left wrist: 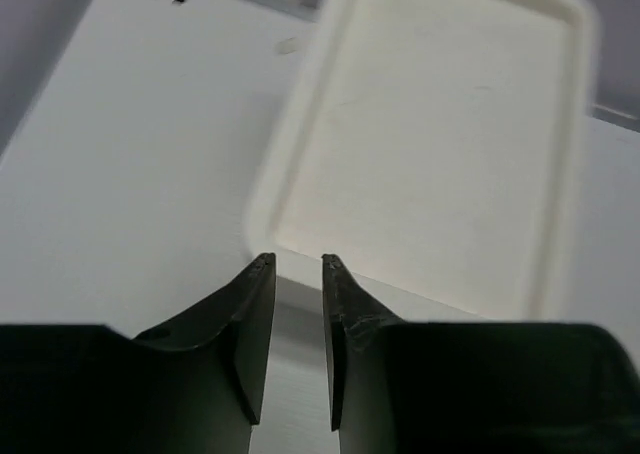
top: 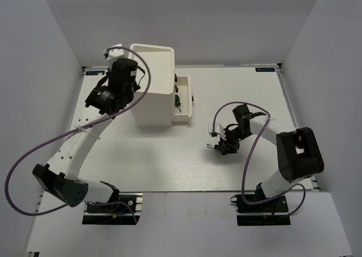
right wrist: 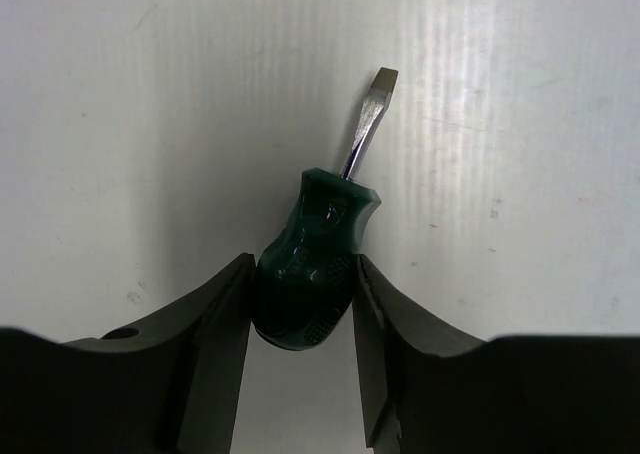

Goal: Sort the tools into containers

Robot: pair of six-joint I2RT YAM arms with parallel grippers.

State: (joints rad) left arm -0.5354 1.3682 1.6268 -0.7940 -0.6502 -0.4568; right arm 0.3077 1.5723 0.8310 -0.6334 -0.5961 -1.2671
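The right gripper [right wrist: 302, 261] clamps the handle of a green screwdriver [right wrist: 330, 209], its flat blade pointing away from the wrist, well to the right of the cabinet [top: 151, 98]. The left gripper [left wrist: 298, 262] hangs empty by the cabinet's left side, jaws only a narrow slit apart. A blue label [top: 264, 69] at the far edge of the tabletop [top: 169, 166] is too small to read.

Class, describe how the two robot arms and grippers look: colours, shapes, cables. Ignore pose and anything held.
The left arm and right arm match: white tubular links, bulky black joint housings. A purple cable loops along each. The left gripper and right gripper have black fingers tapering to thin tips.
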